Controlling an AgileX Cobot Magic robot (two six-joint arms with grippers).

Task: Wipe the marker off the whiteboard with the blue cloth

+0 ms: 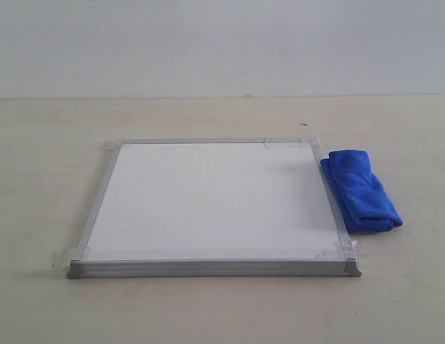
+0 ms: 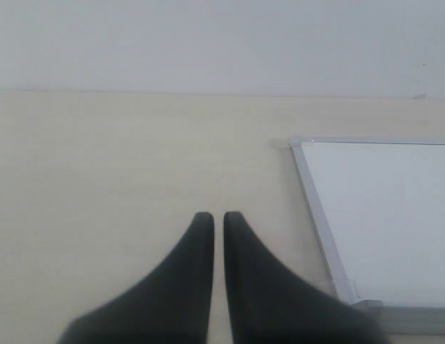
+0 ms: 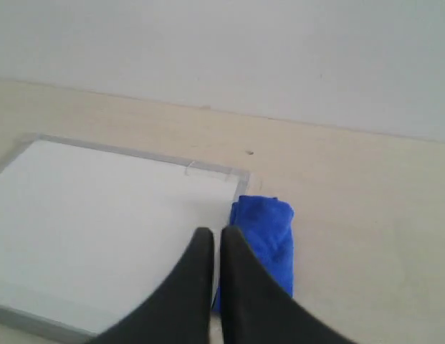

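Observation:
The whiteboard (image 1: 208, 204) lies flat on the table, its white face bare; no red marker lines show in any view. The blue cloth (image 1: 360, 190) lies folded on the table against the board's right edge. Neither gripper appears in the exterior view. In the right wrist view my right gripper (image 3: 217, 233) is shut and empty, held high in front of the board (image 3: 100, 222) with the cloth (image 3: 269, 236) well beyond its tips. In the left wrist view my left gripper (image 2: 218, 216) is shut and empty over bare table, left of the board's frame (image 2: 315, 208).
The pale wooden table (image 1: 50, 179) runs back to a plain white wall (image 1: 222, 43). Clear tape holds the board's corners (image 1: 344, 251). A few small dark specks (image 1: 305, 124) mark the table behind the board.

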